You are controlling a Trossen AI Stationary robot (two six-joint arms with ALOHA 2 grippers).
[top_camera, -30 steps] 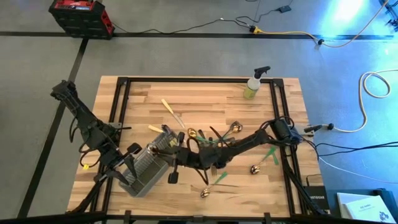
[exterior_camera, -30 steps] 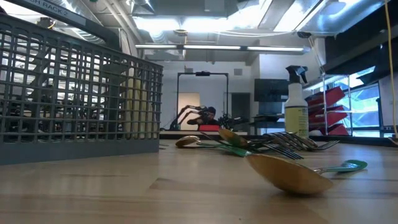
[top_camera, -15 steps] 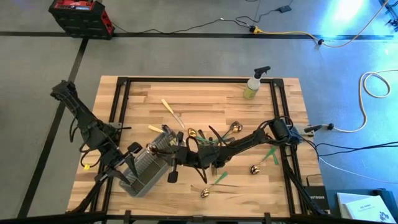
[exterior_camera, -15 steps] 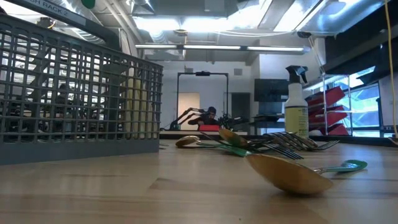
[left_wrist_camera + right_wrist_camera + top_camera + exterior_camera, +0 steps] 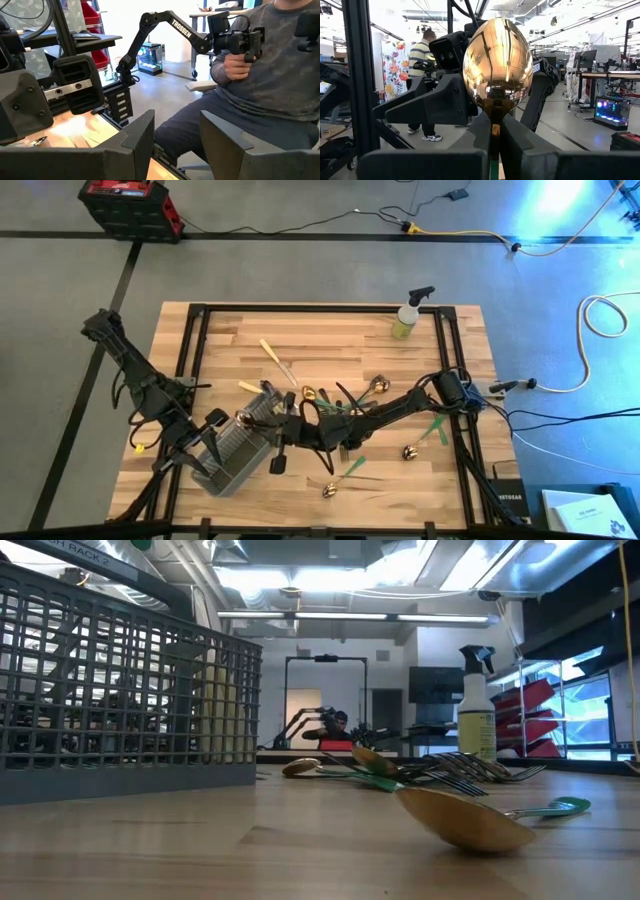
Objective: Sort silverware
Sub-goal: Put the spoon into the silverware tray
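Right hand (image 5: pixel 492 145) clamped on spoon (image 5: pixel 497 62), poised over caddy (image 5: pixel 235 450) near tabletop's front-left; next, lowering into a compartment.

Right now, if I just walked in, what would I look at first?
Probably the shiny gold spoon that the right gripper pinches about level, over the grey wire caddy left of the table's middle. Then the jumble of gold silverware scattered right of it, and the yellow-green spray bottle at the far edge.
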